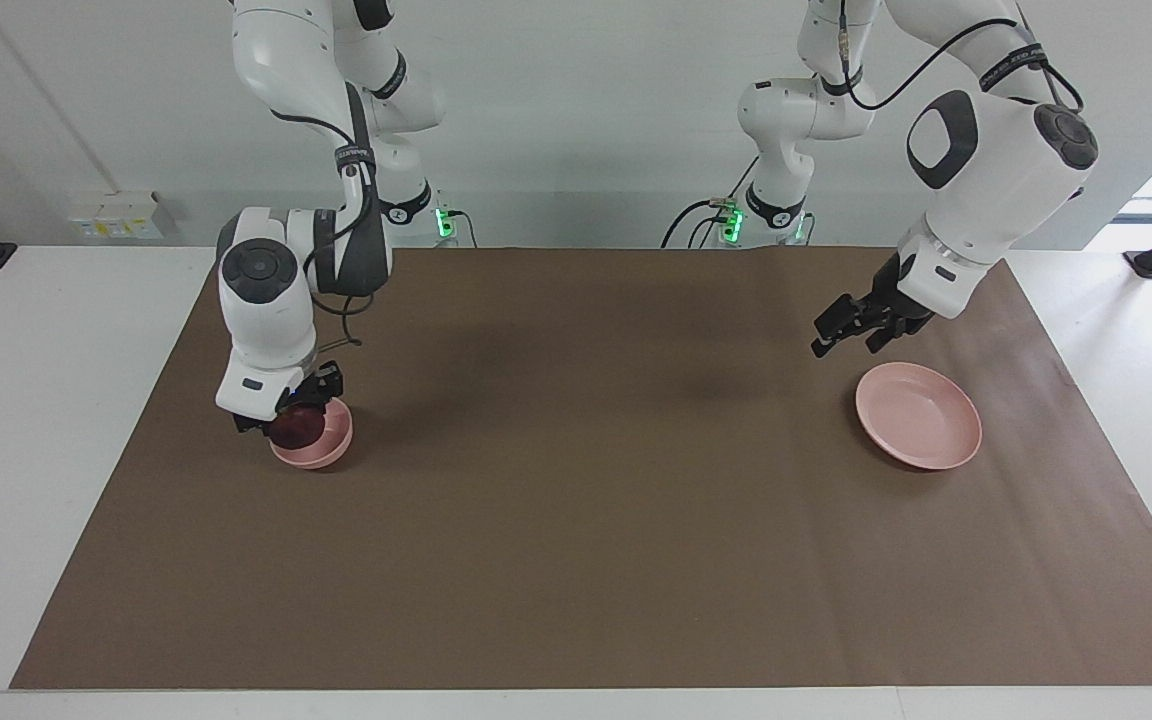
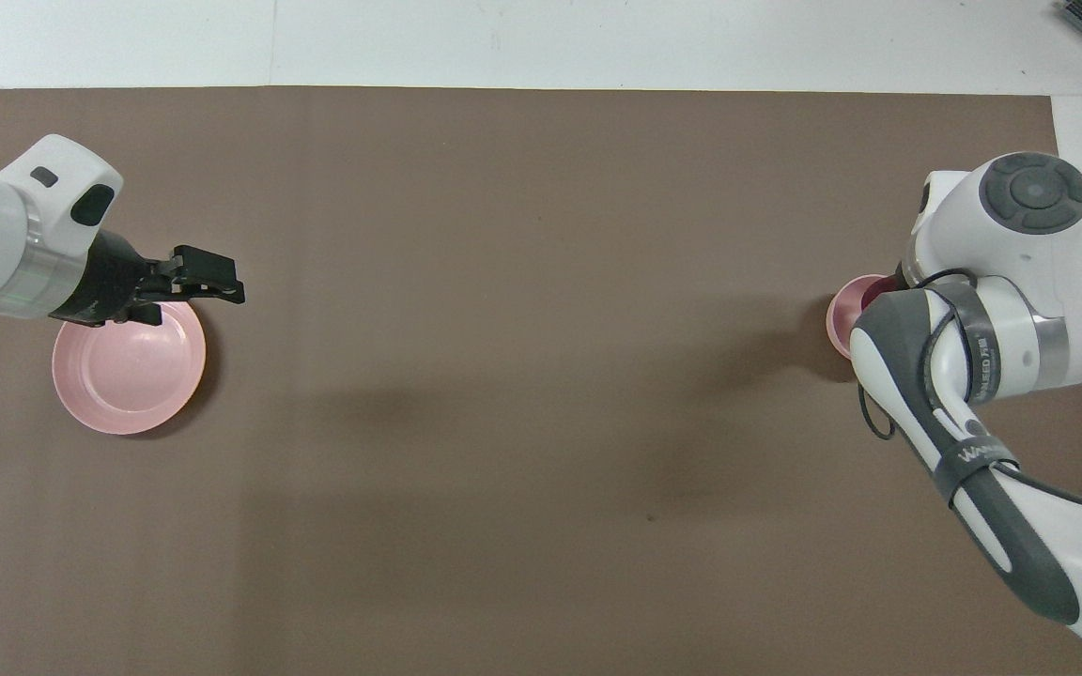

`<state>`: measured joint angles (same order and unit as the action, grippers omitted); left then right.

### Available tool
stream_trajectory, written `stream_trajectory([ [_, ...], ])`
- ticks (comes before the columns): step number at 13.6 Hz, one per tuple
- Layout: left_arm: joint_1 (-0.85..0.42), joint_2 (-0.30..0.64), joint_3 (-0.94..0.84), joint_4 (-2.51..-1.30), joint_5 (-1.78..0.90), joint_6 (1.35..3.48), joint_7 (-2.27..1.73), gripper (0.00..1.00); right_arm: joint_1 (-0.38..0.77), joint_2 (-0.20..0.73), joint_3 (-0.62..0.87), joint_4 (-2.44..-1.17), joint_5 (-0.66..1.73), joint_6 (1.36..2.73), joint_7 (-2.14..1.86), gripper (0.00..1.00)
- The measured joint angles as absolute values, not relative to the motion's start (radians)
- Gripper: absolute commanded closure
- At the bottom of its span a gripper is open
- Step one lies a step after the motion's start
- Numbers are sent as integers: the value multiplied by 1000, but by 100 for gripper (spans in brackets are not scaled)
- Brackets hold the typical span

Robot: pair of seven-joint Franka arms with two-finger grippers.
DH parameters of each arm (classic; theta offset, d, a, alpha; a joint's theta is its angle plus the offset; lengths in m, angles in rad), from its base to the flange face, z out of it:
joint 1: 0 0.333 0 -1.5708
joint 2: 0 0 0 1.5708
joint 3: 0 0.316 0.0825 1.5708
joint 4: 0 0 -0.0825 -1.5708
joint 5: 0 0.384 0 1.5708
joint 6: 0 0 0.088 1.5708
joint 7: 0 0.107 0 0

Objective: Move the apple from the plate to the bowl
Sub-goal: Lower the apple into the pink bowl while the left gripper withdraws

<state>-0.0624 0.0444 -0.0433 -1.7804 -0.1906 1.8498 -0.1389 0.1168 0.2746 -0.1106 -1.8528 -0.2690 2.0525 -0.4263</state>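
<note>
1. Right gripper (image 1: 293, 420) is down at the bowl (image 1: 321, 448), toward the right arm's end of the counter (image 1: 576, 560). It points straight down from the wrist.
2. Its jaws are closed around the apple (image 1: 298, 427), gripping it from the sides.
3. Apple is dark red, at the mouth of the bowl. Whether it touches the bowl's inside: can't tell.
4. In the overhead view the right arm (image 2: 992, 310) covers most of the bowl (image 2: 843, 314); only an edge of pink rim and a sliver of the apple (image 2: 879, 293) show.
5. Bowl is small, deep, pale pink, standing upright on the brown mat (image 1: 576, 500).
6. Left gripper (image 1: 851, 335) hangs in the air over the mat, just beside the plate's (image 1: 921, 420) edge on the side toward the mat's middle, not touching it.
7. Left jaws stand wide open, holding nothing.
8. In the overhead view the left gripper (image 2: 193, 282) overlaps the plate (image 2: 128, 371) rim; the facing view shows it raised clear.
9. Plate is flat, pale pink, wider than the bowl, at the left arm's end of the counter, well apart from the bowl. Nothing on it.
10. Brown mat covers most of the white counter; both dishes stand on it.
</note>
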Motion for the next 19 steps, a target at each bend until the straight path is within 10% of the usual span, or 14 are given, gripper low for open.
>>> stream_trajectory([
  [16,14,-16,-43,-1618,8,1554,76,0,123,323,-113,-1896,-269,2106,-420,100],
  [19,14,-19,-43,-1622,8,1556,76,0,121,329,-114,-1898,-269,2124,-419,51],
])
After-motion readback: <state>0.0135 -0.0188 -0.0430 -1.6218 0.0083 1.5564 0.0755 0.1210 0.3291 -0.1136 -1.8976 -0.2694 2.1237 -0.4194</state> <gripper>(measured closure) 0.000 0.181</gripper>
